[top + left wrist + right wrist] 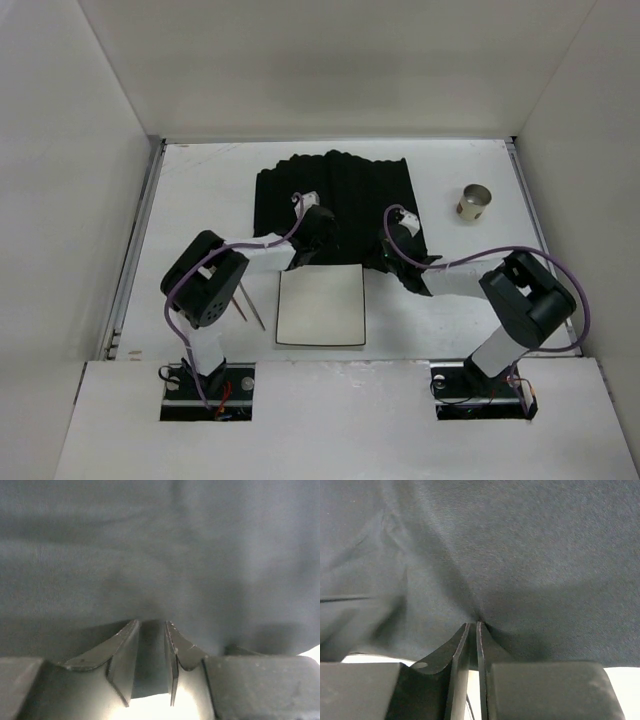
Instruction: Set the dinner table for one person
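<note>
A black cloth mat (340, 190) lies rumpled across the back middle of the white dinner table (200, 190). At the mat's near left edge, my left gripper (312, 232) is part open on the cloth. The left wrist view shows dark fabric (160, 555) filling the narrow gap between the jaws of the left gripper (151, 622). My right gripper (398, 243) is at the mat's near right edge. In the right wrist view the right gripper (473, 624) has its jaws almost together, pinching a fold of the cloth (520, 555).
A square white plate (322, 306) sits just in front of the mat, between the two arms. A small cup (474, 202) stands at the back right. Thin utensils (248, 303) lie by the left arm. White walls enclose the table.
</note>
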`<state>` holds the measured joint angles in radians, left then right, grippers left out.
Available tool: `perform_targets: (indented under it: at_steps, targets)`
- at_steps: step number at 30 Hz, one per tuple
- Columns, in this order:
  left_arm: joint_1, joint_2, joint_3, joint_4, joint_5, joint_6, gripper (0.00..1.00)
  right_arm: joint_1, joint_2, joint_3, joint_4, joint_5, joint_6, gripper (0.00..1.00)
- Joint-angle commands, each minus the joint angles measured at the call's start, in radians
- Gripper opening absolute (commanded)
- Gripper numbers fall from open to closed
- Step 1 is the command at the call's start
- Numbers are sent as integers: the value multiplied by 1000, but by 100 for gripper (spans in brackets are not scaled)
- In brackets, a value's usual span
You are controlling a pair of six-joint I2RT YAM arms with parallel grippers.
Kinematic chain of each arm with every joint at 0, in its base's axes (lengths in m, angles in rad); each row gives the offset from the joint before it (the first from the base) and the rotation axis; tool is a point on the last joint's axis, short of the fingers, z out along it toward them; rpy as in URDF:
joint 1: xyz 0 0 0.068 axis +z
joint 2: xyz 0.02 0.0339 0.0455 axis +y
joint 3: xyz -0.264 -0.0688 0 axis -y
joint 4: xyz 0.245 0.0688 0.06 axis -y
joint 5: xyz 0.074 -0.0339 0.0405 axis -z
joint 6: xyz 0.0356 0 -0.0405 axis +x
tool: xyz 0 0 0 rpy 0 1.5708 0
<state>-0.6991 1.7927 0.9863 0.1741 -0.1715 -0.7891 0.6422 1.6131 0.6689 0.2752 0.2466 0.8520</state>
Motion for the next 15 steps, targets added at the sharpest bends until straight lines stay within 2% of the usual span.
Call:
perform_targets:
  at_steps: [1, 9, 15]
  targets:
    - [5, 30, 15, -36, 30, -1, 24, 3, -21, -38, 67, 0, 25, 16]
    - [-12, -9, -124, 10, 17, -13, 24, 17, -87, -140, 87, 22, 81, 16]
    - [-18, -119, -196, 27, -16, -27, 23, -15, -293, -173, 27, 26, 62, 18]
